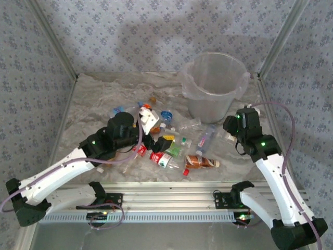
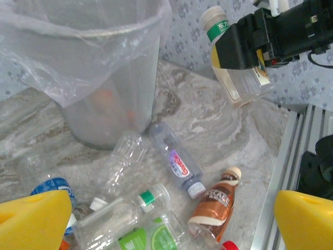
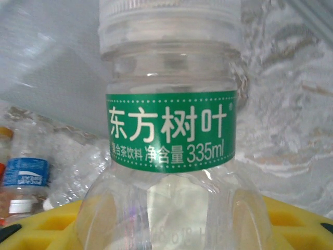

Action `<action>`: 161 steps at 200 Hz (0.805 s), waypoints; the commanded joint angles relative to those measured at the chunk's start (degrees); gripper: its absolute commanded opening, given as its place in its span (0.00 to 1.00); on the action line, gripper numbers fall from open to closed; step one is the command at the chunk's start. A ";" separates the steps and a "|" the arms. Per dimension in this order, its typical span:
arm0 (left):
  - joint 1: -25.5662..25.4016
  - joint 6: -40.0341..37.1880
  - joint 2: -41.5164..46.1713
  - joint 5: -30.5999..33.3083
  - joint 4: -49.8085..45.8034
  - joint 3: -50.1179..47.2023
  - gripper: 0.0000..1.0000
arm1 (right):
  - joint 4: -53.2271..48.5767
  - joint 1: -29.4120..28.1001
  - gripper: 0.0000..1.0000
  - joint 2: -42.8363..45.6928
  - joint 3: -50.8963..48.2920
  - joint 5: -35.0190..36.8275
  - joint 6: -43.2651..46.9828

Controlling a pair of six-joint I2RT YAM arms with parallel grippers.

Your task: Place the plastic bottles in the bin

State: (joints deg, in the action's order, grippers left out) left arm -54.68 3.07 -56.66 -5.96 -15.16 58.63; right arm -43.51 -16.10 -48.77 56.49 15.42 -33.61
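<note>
Green-banded bottle [image 3: 171, 135] near-upright, cap up, in right pincer [image 2: 240, 49] grip; left pincer [image 2: 171, 216] wide.

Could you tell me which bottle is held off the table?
The green-banded clear bottle in the right gripper; the other bottles lie on the table.

Right end effector [image 2: 243, 51] clamps bottle [image 2: 241, 88] near bin [image 2: 112, 91].

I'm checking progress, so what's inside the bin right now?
A clear bag lines the bin. From above, no bottle stands out inside. Through its cloudy wall, the left wrist view shows faint orange and red smudges low down; the wall blurs what they are.
</note>
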 commanded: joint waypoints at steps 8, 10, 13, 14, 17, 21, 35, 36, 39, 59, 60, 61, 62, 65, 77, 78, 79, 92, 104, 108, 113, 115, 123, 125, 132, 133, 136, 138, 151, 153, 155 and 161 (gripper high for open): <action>0.97 1.41 2.65 -0.02 6.74 -1.64 1.00 | -2.30 -1.80 0.54 -3.00 9.90 5.18 6.31; 1.02 1.46 2.78 -0.02 7.03 -1.91 1.00 | -2.29 -1.82 0.54 -3.28 10.58 5.27 6.65; 1.05 1.42 3.03 -0.09 7.52 -2.25 1.00 | -2.33 -1.91 0.54 -3.80 11.23 5.50 7.07; 1.10 1.41 3.13 -0.10 7.69 -2.36 1.00 | -2.31 -1.96 0.54 -3.97 11.30 5.54 7.24; 1.14 1.43 3.48 -0.04 8.21 -2.81 1.00 | -2.34 -2.00 0.54 -4.49 13.50 5.70 7.78; 1.20 1.42 3.79 -0.07 8.84 -3.29 1.00 | -2.22 -2.08 0.54 -5.15 14.85 5.83 8.63; 1.48 1.25 4.95 -0.02 10.51 -4.59 1.00 | -1.59 -2.08 0.54 -7.69 19.02 5.67 12.28; 1.49 1.20 4.97 -0.02 10.64 -4.63 1.00 | -1.63 -2.05 0.54 -7.93 19.32 5.67 12.53; 1.50 1.15 5.12 -0.09 10.79 -4.78 1.00 | -1.59 -2.09 0.54 -8.51 20.16 5.64 13.26; 1.68 1.18 5.20 -0.79 10.90 -4.84 1.00 | -1.47 -2.11 0.54 -12.80 26.20 4.99 16.46; 1.68 1.16 5.22 -0.85 10.92 -4.84 1.00 | -1.48 -2.10 0.54 -12.99 26.47 4.93 16.59; 1.68 1.16 5.19 -0.96 10.93 -4.84 1.00 | -1.45 -2.14 0.54 -13.14 26.78 4.91 16.75; 1.68 1.11 5.18 -1.06 10.93 -4.89 1.00 | -1.47 -2.16 0.54 -13.21 27.07 4.81 16.92; 1.68 1.01 5.14 -1.38 10.98 -4.92 1.00 | -1.49 -2.18 0.55 -14.07 27.96 4.53 17.36; 1.76 0.57 5.24 -2.82 10.87 -5.01 1.00 | -1.87 -2.10 0.55 -16.94 31.67 3.47 19.04; 1.76 0.55 5.24 -2.92 10.86 -5.06 1.00 | -1.95 -2.10 0.55 -17.22 32.02 3.43 19.25; 1.76 0.50 5.20 -3.01 10.86 -5.04 1.00 | -1.94 -2.10 0.55 -17.49 32.32 3.37 19.35; 1.76 0.20 5.53 -3.70 11.31 -5.49 1.00 | -2.53 -2.04 0.55 -20.83 36.36 1.98 21.35; 1.73 0.43 6.14 -3.31 11.92 -6.18 1.00 | -3.05 -2.01 0.55 -23.96 39.74 0.25 22.68; 1.76 0.40 6.36 -3.19 12.11 -6.36 1.00 | -3.22 -2.01 0.55 -25.07 40.88 -0.49 23.06; 1.76 0.28 6.64 -3.33 12.48 -6.70 1.00 | -3.45 -1.90 0.55 -26.44 42.23 -1.21 23.58; 1.76 0.14 6.76 -3.46 12.58 -6.80 1.00 | -3.56 -1.92 0.55 -27.03 42.81 -1.45 23.78; 1.76 -0.10 7.23 -4.11 13.06 -7.23 0.99 | -4.06 -1.79 0.55 -29.26 44.96 -2.55 24.39; 1.76 -0.11 7.33 -4.25 13.16 -7.26 1.00 | -4.24 -1.76 0.55 -29.86 45.54 -2.86 24.56; 1.74 -0.05 7.52 -4.53 13.46 -7.54 1.00 | -4.80 -1.57 0.55 -31.81 47.65 -3.63 25.04; 1.75 -0.06 7.53 -4.61 13.52 -7.55 1.00 | -4.91 -1.57 0.55 -32.12 47.97 -3.72 25.10; 1.76 -0.08 7.60 -4.86 13.61 -7.63 1.00 | -5.14 -1.50 0.55 -32.82 48.78 -4.04 25.27; 1.76 -0.13 7.62 -5.03 13.65 -7.65 1.00 | -5.24 -1.40 0.55 -33.34 49.26 -4.18 25.32; 1.76 -0.21 7.62 -5.69 13.75 -7.74 1.00 | -6.03 -0.47 0.55 -36.99 52.50 -5.75 25.76; 1.76 -0.22 7.60 -5.72 13.75 -7.74 1.00 | -6.12 -0.37 0.55 -37.51 52.96 -6.06 25.78; 1.76 -0.21 7.59 -5.80 13.75 -7.74 1.00 | -6.30 -0.15 0.55 -38.03 53.38 -6.38 25.78; 1.76 -0.29 7.53 -5.97 13.84 -7.74 1.00 | -6.67 0.52 0.54 -39.56 54.65 -7.26 25.78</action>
State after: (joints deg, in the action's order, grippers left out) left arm -53.19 3.53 -49.93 -9.67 -4.29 51.09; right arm -47.09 -17.41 -83.59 105.49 12.60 -10.52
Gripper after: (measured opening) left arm 0.995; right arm 0.573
